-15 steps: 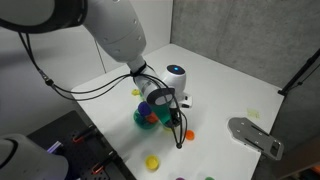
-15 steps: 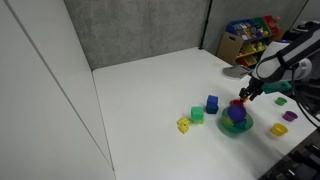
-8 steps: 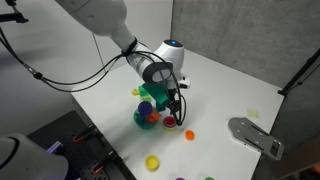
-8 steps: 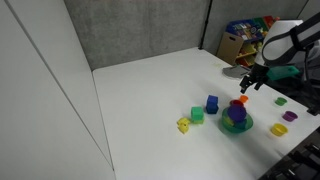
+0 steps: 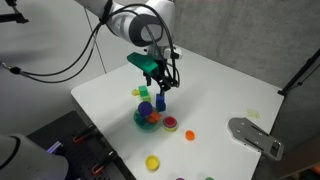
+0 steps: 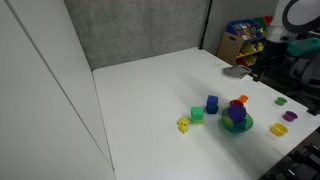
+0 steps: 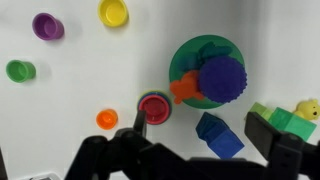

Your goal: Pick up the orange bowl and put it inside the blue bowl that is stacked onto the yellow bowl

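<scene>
sitting in the teal bowl (image 7: 188,54), a purple ball (image 7: 222,78); orange bowl (image 7: 107,119) empty

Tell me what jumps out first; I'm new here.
The large round teal plastic bowl holding a spiky purple ball stands near a table edge, the open gripper hanging above it. Around it lie a small red bowl, a small orange bowl and a small yellow bowl.

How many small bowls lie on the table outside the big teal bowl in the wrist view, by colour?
purple bowl: 1
plain yellow bowl: 1
green bowl: 1
orange bowl: 1
red bowl: 1
Total: 5
</scene>
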Robot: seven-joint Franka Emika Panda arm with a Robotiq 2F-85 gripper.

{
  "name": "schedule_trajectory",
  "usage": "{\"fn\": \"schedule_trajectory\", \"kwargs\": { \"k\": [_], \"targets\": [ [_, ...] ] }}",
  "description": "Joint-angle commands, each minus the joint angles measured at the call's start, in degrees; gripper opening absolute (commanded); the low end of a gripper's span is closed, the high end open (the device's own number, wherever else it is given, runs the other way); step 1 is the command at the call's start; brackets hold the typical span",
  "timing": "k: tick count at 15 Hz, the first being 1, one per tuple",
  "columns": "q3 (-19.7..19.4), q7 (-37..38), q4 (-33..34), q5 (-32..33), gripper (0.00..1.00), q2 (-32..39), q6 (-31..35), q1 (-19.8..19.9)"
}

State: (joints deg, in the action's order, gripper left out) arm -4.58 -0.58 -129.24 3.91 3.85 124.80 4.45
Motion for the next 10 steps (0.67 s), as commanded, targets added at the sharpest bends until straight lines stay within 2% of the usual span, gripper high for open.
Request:
{"fn": "schedule_trajectory", "kwargs": {
  "k": [1, 7, 8, 10],
  "targets": [
    [0.75, 1.78, -2.27, 3.69, 1.00, -8.25, -6.48, -1.06],
    [1.73, 0.82, -2.97, 4.64, 1.00, -14.16, -11.73, -1.01],
    [1.56, 0.36, -1.66, 3.41, 1.00, -11.98, -10.73, -1.05],
    [1.56, 0.36, -2.13, 3.46, 1.00, -12.84, -11.04, -1.04]
  ]
}}
